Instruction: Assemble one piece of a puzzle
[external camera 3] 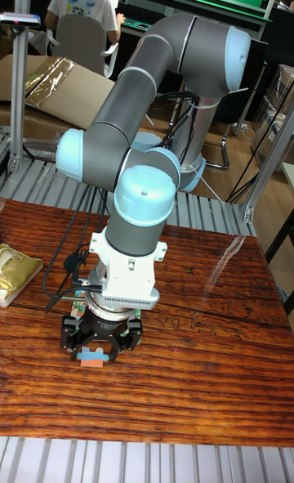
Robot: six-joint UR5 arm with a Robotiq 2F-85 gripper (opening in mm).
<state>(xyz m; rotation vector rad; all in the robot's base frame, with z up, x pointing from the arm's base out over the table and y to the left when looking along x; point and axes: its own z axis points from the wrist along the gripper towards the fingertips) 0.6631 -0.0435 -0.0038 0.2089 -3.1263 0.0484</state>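
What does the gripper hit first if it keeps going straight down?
The gripper points down at the wooden table. Between its fingers sits a small puzzle piece, so that meets the tabletop first; whether it already touches is unclear.

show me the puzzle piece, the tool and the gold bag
puzzle piece (91, 357), tall fixed view, on its blue top face
tool (100, 351), tall fixed view, midway between the fingertips
gold bag (15, 271), tall fixed view, on its crinkled top

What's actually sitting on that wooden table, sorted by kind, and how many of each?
Robot arm with gripper: 1
Small blue and orange puzzle piece, between the gripper's fingers: 1
Gold packet at the table's left edge: 1
Total: 3
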